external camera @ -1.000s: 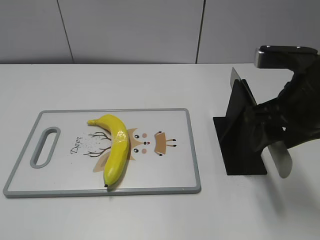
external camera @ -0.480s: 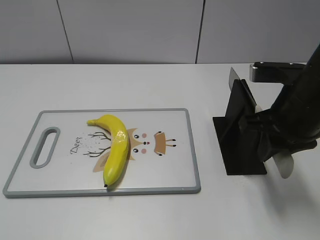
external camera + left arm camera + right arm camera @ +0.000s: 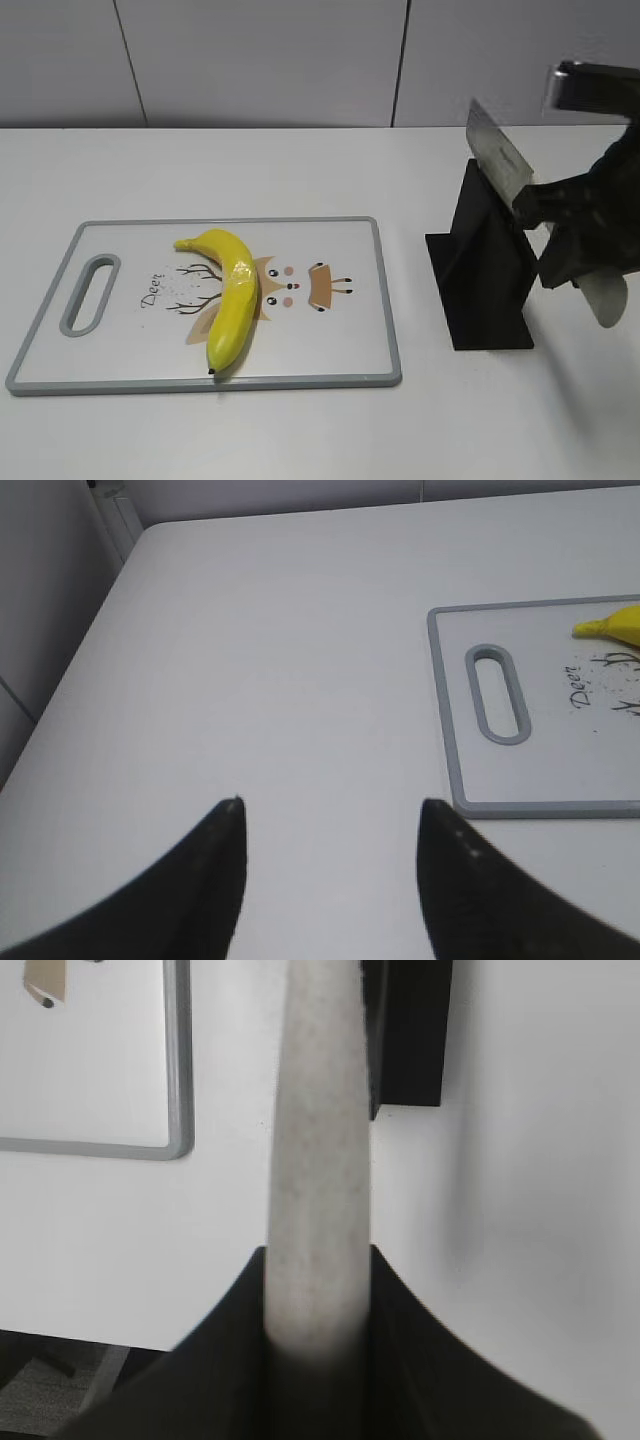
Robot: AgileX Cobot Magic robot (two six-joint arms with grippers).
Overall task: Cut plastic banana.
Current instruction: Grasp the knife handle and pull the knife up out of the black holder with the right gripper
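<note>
The yellow plastic banana (image 3: 235, 295) lies whole on the white cutting board (image 3: 340, 330), about at its middle; its stem end also shows in the left wrist view (image 3: 612, 626). My right gripper (image 3: 558, 228) is shut on the pale handle of a knife (image 3: 318, 1160), above the black knife stand (image 3: 485, 290). The knife's steel blade (image 3: 497, 158) slants up to the left over the stand's top. My left gripper (image 3: 330, 808) is open and empty over bare table, left of the board's handle slot (image 3: 498, 693). It is out of the exterior view.
The grey-rimmed board (image 3: 450, 720) has a deer drawing (image 3: 300, 285) beside the banana. The knife stand (image 3: 410, 1030) sits right of the board's corner (image 3: 180, 1080). The table's front edge and the floor show at the lower left of the right wrist view.
My right gripper has risen and shifted right with the knife. The blade has come up out of the stand. The banana and board have not moved.
</note>
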